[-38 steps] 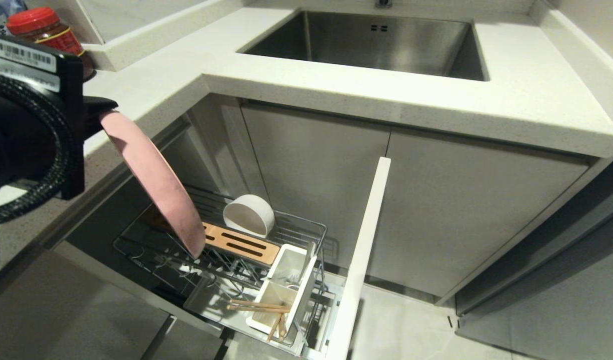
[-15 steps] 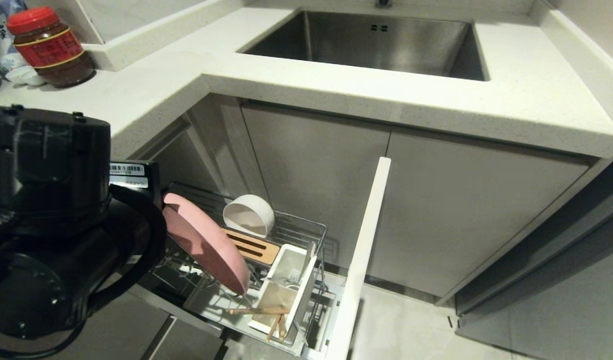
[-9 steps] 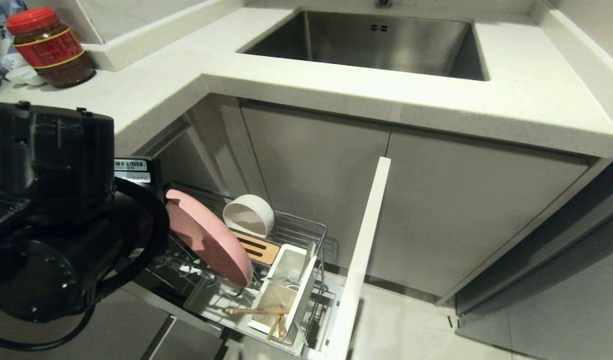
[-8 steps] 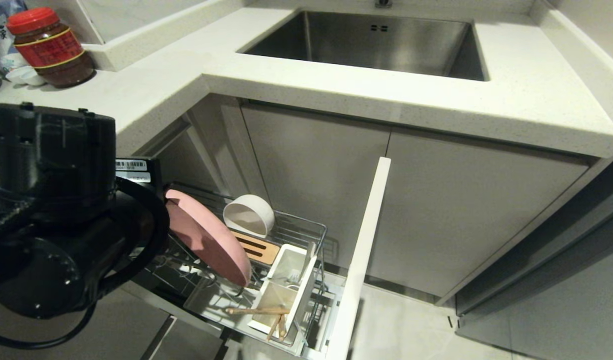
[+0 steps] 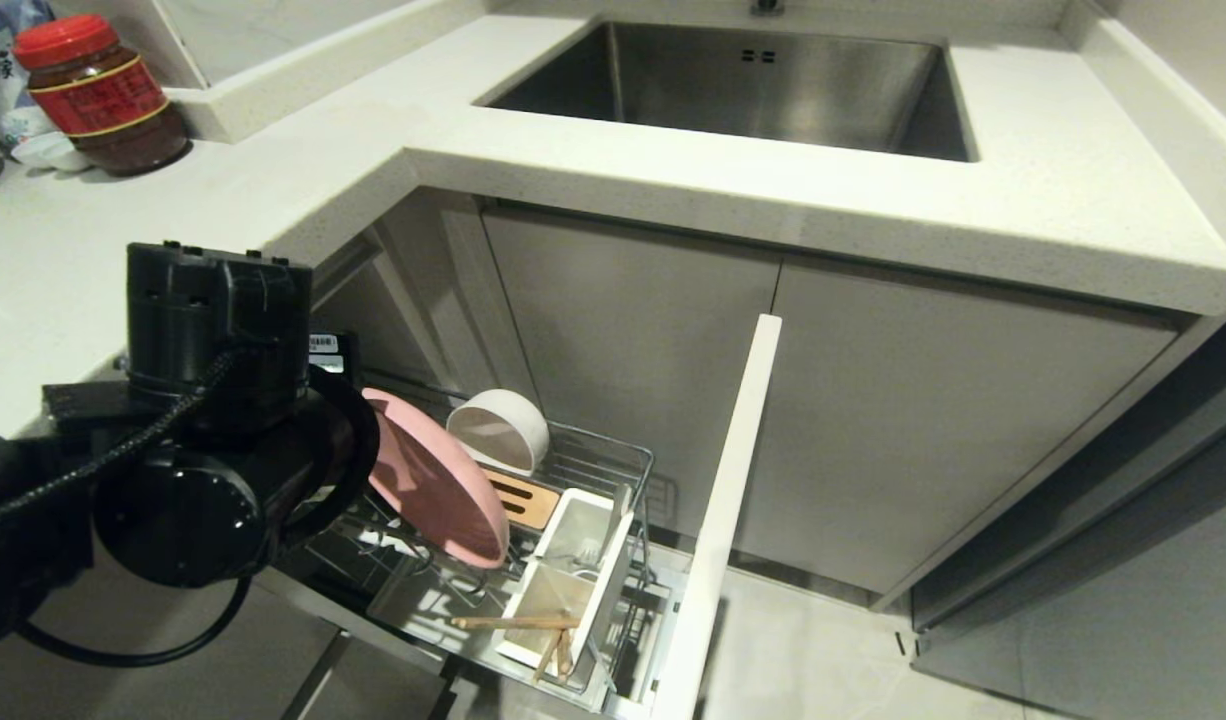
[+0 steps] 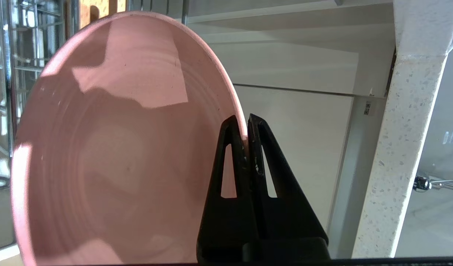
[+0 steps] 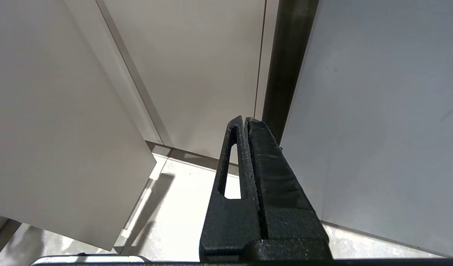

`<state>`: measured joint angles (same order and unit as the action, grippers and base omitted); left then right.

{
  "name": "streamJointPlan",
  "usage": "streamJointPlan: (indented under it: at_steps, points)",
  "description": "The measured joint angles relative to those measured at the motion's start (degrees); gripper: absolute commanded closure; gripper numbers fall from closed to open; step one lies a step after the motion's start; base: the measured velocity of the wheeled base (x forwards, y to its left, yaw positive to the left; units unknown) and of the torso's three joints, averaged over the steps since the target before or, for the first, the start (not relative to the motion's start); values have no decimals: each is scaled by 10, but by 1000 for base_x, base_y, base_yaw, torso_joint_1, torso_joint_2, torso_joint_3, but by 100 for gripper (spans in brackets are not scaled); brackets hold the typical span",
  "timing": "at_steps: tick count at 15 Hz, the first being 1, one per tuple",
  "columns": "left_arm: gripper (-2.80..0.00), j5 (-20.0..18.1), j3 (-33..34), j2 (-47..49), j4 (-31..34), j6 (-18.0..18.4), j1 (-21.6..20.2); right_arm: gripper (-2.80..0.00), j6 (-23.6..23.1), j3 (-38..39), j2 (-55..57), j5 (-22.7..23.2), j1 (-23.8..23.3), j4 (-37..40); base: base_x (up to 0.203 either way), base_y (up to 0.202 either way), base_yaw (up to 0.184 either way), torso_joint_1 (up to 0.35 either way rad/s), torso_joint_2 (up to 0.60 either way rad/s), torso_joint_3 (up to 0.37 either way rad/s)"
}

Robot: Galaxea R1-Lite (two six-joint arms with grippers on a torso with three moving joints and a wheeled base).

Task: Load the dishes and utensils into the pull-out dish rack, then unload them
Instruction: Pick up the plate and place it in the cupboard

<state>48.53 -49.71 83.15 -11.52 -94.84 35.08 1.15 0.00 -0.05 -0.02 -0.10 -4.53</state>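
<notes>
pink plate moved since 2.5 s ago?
Yes. The pink plate, pinched at its rim by the left gripper, has come down from beside the countertop edge into the pull-out dish rack, just left of the bowl.

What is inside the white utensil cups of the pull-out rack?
The near utensil cup holds wooden chopsticks leaning out. The far utensil cup seems to hold a fork, mostly covered by the cup wall.

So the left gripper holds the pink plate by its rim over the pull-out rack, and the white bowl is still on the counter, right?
Not the bowl: the head view shows the white bowl already in the pull-out rack. The left gripper does hold the pink plate by its rim.
</notes>
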Motion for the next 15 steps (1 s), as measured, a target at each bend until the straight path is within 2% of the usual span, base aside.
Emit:
streamJointPlan:
  at_steps: [5,7,15]
  points:
    - [0,-14,10,24,-16,0,-12,0,0,0,0,0,0,0,0,0,0,0,0,0]
    - [0,-17,16,30,-1,-1,-15,0,0,0,0,0,0,0,0,0,0,0,0,0]
    - [0,-15,7,30,-6,1,-21,0,0,0,0,0,0,0,0,0,0,0,0,0]
